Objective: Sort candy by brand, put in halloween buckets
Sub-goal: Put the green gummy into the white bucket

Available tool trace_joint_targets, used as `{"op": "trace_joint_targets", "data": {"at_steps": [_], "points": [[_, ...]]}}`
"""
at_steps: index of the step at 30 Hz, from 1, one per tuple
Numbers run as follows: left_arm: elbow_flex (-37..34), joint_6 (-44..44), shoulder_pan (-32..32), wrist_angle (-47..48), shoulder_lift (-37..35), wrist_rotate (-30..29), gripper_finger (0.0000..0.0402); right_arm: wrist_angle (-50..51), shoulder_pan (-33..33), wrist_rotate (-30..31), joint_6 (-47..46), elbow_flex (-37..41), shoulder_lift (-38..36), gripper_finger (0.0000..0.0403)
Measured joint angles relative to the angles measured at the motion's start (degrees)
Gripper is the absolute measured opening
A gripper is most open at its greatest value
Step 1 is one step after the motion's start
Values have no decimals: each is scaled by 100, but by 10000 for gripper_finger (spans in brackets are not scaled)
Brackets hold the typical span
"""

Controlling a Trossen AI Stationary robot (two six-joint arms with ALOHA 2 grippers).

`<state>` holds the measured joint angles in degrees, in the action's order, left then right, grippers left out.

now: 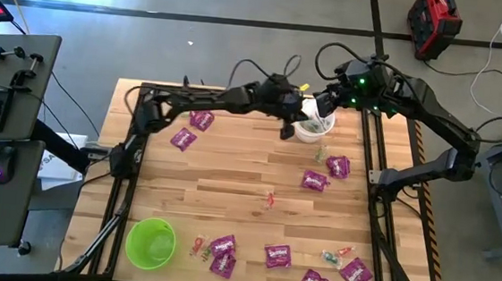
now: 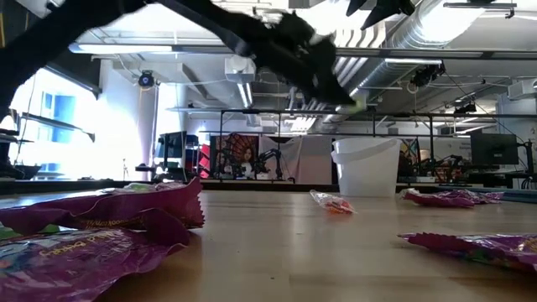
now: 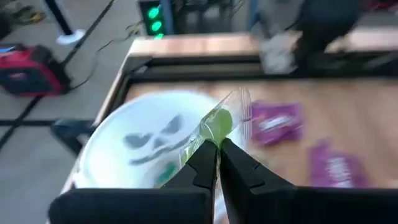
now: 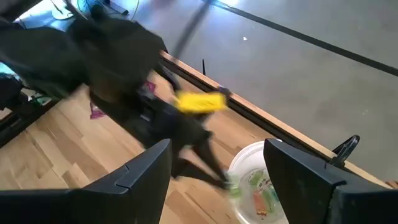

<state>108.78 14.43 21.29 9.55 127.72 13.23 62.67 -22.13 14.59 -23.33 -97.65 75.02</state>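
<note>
My left gripper (image 3: pixel 214 152) is shut on a green sweet in a clear wrapper (image 3: pixel 219 123). It hangs over the open top of the white bucket (image 3: pixel 134 140), which has a face printed on it and stands at the table's far edge (image 1: pixel 313 127). Small sweets lie inside the bucket (image 4: pixel 260 198). My right gripper (image 4: pixel 217 149) hovers open just beyond and above the bucket (image 1: pixel 328 99), holding nothing. The lime green bucket (image 1: pixel 150 242) stands at the near left. Several purple packets (image 1: pixel 278 256) lie flat on the table. My left gripper pinches the green sweet's clear wrapper (image 3: pixel 208 140) between its two fingertips. The sweet and the rest of its wrapper stick out past the tips. The fingers slant down from the table's left. The sweet is lifted clear above the white bucket's rim (image 2: pixel 357 105).
Purple packets lie at the far left (image 1: pixel 184 139), right of the middle (image 1: pixel 315 180) and along the near edge (image 1: pixel 355 273). Small wrapped sweets lie at mid-table (image 1: pixel 270 199) and near the front (image 1: pixel 336 254). My two arms nearly meet over the white bucket.
</note>
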Motion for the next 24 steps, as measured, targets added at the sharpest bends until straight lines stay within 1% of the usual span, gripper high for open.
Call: {"op": "trace_joint_targets", "data": {"at_steps": [2,5,12,16,18,20,22,24], "points": [[153,137,7,26,246,-231,19,-2,0,157,-42,0,0,247],[291,208,20,24,463,-335,51,-2,0,288,-82,0,0,247],[311,83,38,148,464,-340,148,-2,0,294,-82,0,0,247],[311,11,27,211,441,-343,191,2,0,293,-82,0,0,247],[311,-39,11,337,422,-345,209,5,0,292,-120,0,0,247],[311,91,-38,453,422,-321,221,7,0,290,-197,0,0,247],[311,521,-145,638,422,-361,223,6,0,290,-232,0,0,247],[311,1115,-273,784,422,-650,222,7,0,290,-249,0,0,247]]}}
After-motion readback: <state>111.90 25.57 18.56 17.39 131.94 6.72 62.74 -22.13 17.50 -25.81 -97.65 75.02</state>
